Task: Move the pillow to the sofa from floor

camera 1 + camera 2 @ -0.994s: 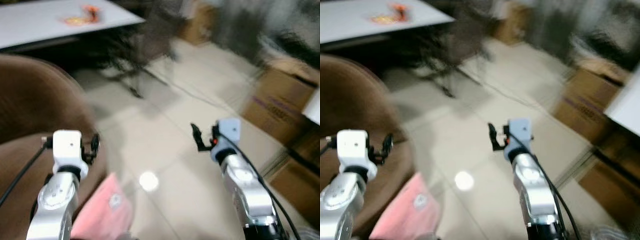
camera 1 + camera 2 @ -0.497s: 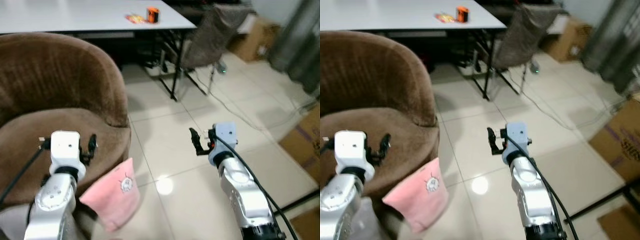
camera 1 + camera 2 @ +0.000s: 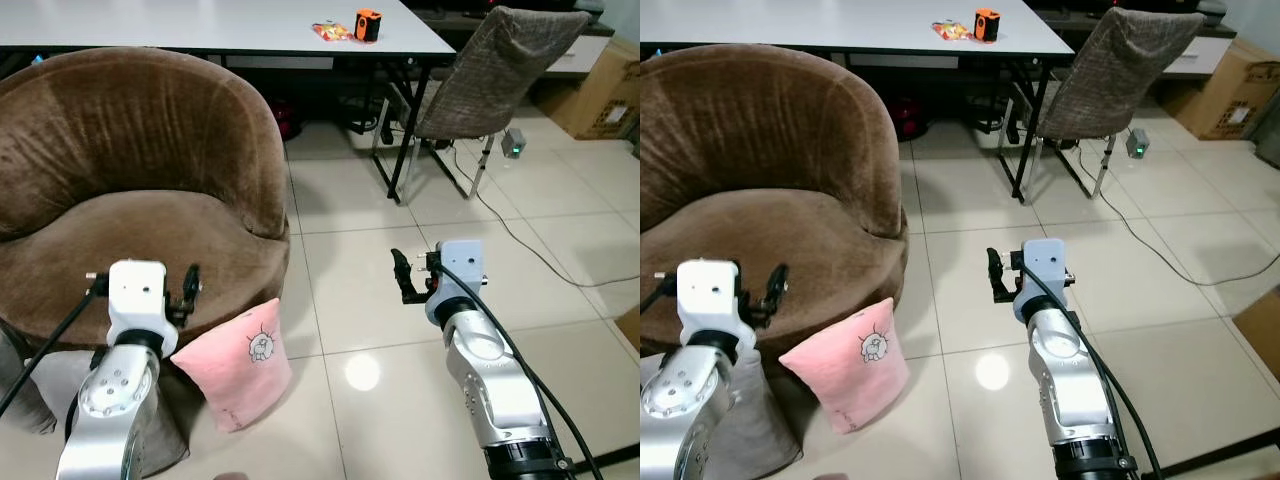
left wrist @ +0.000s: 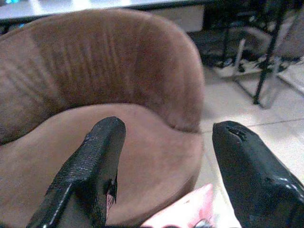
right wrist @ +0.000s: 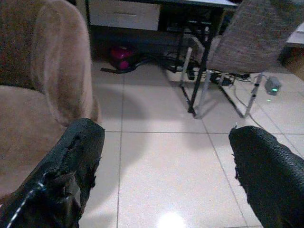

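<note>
The left gripper (image 3: pixel 190 290) hovers over the sofa (image 3: pixel 130 200) front, fingers apart and empty; the pillow (image 3: pixel 240 365) leans on the floor against the sofa base, just below and nearest it; the right gripper (image 3: pixel 402 277) waits spread, farther off.

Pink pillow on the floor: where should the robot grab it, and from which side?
Probably the upper edge of the pink square fabric pillow, from above. It stands tilted against the brown velvet round sofa, top corner free. The open left gripper is nearest.
</note>
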